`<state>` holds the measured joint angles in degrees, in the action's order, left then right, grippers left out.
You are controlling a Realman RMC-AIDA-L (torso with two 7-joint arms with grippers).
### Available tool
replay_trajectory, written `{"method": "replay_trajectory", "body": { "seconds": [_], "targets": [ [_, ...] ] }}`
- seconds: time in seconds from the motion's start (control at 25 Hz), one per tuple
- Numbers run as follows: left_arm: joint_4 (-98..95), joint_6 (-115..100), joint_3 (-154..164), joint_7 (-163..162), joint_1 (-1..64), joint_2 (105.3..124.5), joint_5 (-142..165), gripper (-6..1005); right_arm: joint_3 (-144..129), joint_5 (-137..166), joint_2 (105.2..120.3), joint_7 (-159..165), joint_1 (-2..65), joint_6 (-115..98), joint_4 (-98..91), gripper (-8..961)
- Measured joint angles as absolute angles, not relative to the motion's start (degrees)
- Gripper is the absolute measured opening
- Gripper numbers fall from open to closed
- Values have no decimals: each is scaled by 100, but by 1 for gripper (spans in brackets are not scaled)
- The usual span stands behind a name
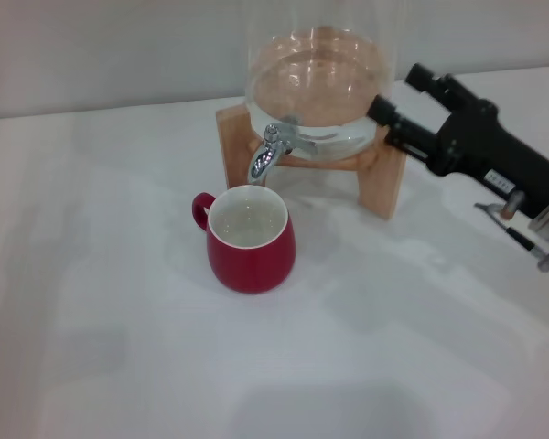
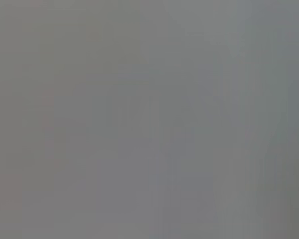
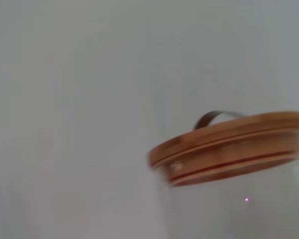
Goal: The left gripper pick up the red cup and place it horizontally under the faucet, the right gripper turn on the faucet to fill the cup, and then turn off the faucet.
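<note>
Squat dark-red ceramic mug, the red cup (image 1: 251,240), stands upright on the white bench (image 1: 110,347) just under the chrome faucet (image 1: 270,151); right end effector (image 1: 401,94) beside the glass dispenser (image 1: 316,78), fingers seemingly parted, grasping nothing, should approach the lever squarely; left end effector unseen.

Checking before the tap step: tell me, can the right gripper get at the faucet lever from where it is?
Probably yes. The right gripper hangs beside the glass dispenser, and nothing blocks the faucet, with the red cup lower down.
</note>
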<state>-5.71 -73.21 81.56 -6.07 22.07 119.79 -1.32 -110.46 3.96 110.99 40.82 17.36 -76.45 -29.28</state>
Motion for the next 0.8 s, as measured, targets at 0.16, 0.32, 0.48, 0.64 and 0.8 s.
{"method": "replay_trajectory", "body": {
  "seconds": [0.16, 0.32, 0.48, 0.64, 0.8],
  "targets": [
    [-570, -7321, 8156, -606, 2206, 11979, -132, 625, -10689, 396, 11077, 4061, 1733, -7618, -2821, 868],
    [-571, -7321, 8156, -607, 2199, 11979, -134, 625, -10300, 396, 11067, 4042, 1745, -7505, -2731, 868],
    [-571, -7321, 8138, -606, 2197, 11979, -153, 625, -10052, 396, 11045, 3956, 1806, -7231, -2723, 868],
    [-571, -7321, 8100, -606, 2198, 11968, -239, 625, -9640, 395, 11097, 3758, 1851, -6966, -2717, 868],
    [-571, -7321, 8094, -588, 2206, 11953, -426, 625, -9083, 395, 11206, 3455, 1867, -6735, -2713, 868]
  ]
}}
